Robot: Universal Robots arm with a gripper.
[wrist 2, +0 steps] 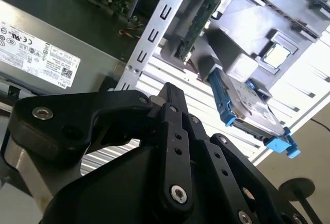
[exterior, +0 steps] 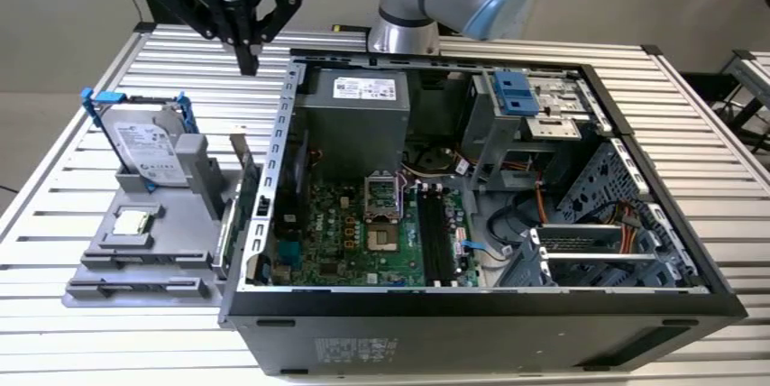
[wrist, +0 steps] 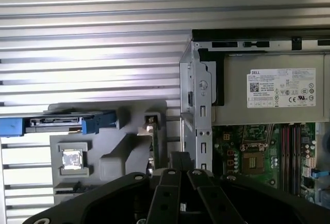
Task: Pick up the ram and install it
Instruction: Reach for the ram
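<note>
The ram (exterior: 244, 210) stands on its long edge in a slot of the gray holder (exterior: 144, 264), well below the gripper (exterior: 248, 66) and apart from it. In both wrist views it shows edge-on as a thin dark strip (wrist 2: 198, 26) (wrist: 152, 144) well away from the fingertips. The gripper's fingers are pressed together and hold nothing. It hangs over the slatted table (exterior: 72, 179), just outside the rear corner of the open computer case (exterior: 481, 300). The case's perforated metal side wall (exterior: 279, 160) rises right beside an expansion card in the holder, on the side away from the holder's other parts, so the card sits between wall and ram. On the holder's far side from that wall, a hard drive in a blue frame (exterior: 151, 147) stands upright, nearer the gripper than the small square processor chip (exterior: 132, 221), which lies flat in its own recess. Inside the case, past the wall from the gripper, are the power supply (exterior: 361, 102), the motherboard (exterior: 349, 233) and its long dark memory slots (exterior: 434, 233).
</note>
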